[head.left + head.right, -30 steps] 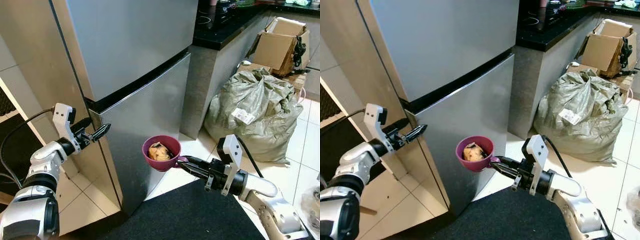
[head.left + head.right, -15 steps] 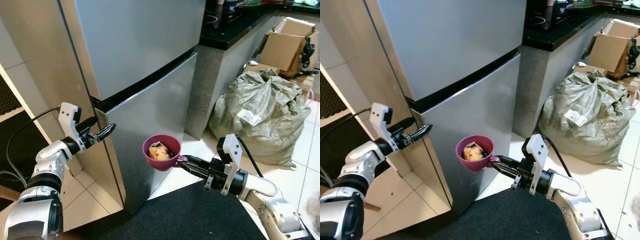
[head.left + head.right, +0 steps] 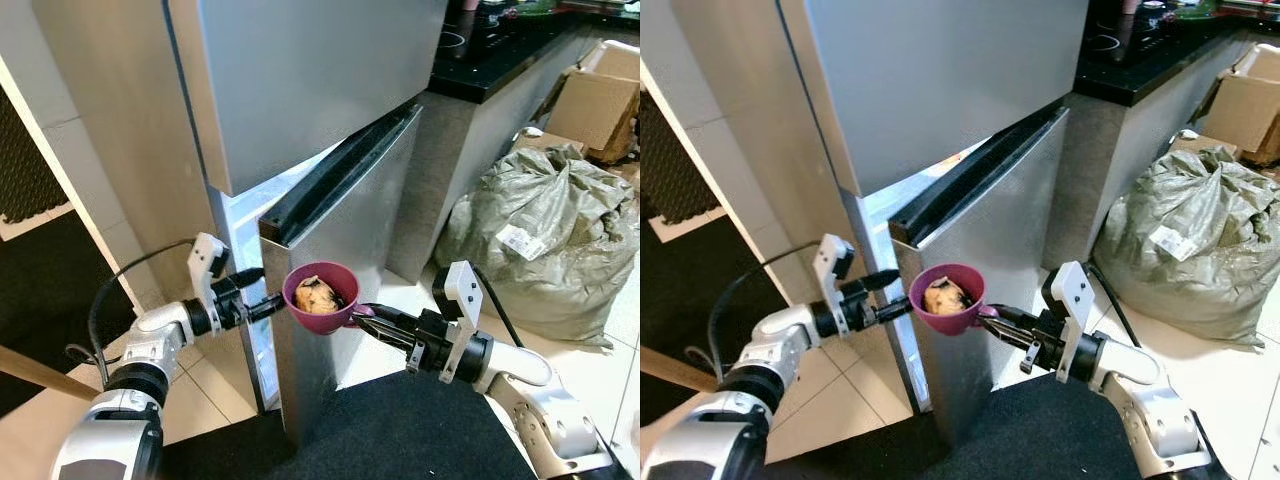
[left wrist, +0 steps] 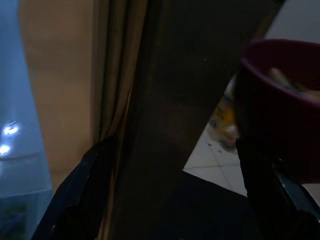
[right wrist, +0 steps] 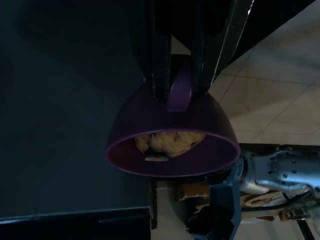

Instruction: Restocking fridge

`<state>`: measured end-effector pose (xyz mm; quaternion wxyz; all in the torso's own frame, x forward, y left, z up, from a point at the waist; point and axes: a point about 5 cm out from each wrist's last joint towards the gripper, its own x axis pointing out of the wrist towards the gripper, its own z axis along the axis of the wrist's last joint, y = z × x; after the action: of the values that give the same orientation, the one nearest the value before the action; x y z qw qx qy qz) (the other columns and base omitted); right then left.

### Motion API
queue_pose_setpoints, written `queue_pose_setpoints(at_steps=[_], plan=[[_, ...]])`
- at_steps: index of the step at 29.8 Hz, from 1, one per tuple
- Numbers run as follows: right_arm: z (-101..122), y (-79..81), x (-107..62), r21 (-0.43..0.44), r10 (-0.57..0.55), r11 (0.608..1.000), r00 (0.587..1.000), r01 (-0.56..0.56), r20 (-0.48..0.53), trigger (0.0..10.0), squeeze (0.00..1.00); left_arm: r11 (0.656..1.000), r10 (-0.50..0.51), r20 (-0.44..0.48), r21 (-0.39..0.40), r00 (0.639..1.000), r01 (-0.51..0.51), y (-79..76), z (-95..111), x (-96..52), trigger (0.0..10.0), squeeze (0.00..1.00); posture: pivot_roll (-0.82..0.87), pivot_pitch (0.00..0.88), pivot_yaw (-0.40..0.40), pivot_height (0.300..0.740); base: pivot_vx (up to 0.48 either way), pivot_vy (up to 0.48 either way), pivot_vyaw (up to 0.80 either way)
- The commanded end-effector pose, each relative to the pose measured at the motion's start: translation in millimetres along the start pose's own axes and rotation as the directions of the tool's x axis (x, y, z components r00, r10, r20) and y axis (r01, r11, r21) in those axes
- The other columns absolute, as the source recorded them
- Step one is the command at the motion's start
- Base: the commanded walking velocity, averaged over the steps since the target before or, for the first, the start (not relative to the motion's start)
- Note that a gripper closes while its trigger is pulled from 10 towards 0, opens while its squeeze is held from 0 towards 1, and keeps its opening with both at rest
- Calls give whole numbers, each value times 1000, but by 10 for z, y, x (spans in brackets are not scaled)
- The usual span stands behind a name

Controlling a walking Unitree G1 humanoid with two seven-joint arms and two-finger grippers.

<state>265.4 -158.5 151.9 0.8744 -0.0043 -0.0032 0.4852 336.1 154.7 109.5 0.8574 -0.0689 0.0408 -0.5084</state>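
Black floor mat (image 3: 420,420) nearest, under the right arm. Right gripper (image 3: 362,318) reaches forward over it toward the fridge; its two black fingers are pinched shut on the small handle tab of a round maroon plastic bowl (image 3: 320,297). Bowl level, rim up, holding a pale yellowish lump of food (image 3: 316,294). It hangs in the air just in front of the free edge of the lower door, about level with the door's upper part.

Left gripper (image 3: 262,290) on the other side of that door edge, fingers spread either side of it; wrist view shows the dark door edge running between the two fingers (image 4: 80,200). Whether the pads actually press the door cannot be told.

Tall silver two-door fridge (image 3: 300,90): upper door closed, lower silver door (image 3: 350,250) swung partly open, black top edge showing, a lit pale strip of interior (image 3: 240,240) in the gap.

Beyond, to the right: dark counter with black top (image 3: 500,60), a bulging grey-green woven sack (image 3: 530,240) on the white tiled floor (image 3: 625,320), brown cardboard box (image 3: 600,100) behind it
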Motion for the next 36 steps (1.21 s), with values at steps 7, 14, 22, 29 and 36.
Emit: queue_pose_setpoints(at_steps=[7,14,22,29,36], plan=[[14,-3,19,-10,-2,1000,1000,2,22,10000,0,969,-227,-26,-107,974,223,-411,-330,183,10000,0,-128,32,44,740,0,0,0],[20,-31,1,-15,-16,1000,1000,16,24,10000,0,905,-364,-45,-255,930,341,-802,-711,157,10000,0,-132,23,46,740,0,0,0],[6,-40,-7,-13,-23,1000,999,23,24,10000,0,923,-318,-189,-287,929,257,-738,-920,-202,10000,0,-121,21,47,740,0,0,0],[-9,-33,-2,-10,-23,1000,999,23,26,10000,0,950,-218,-367,-292,904,110,-721,-1154,-461,10000,0,-118,23,49,740,0,0,0],[-11,-38,-9,-10,-27,1000,999,28,25,10000,0,971,15,-568,-189,823,-148,-577,-1384,-757,0,0,-120,21,49,740,0,0,0]])
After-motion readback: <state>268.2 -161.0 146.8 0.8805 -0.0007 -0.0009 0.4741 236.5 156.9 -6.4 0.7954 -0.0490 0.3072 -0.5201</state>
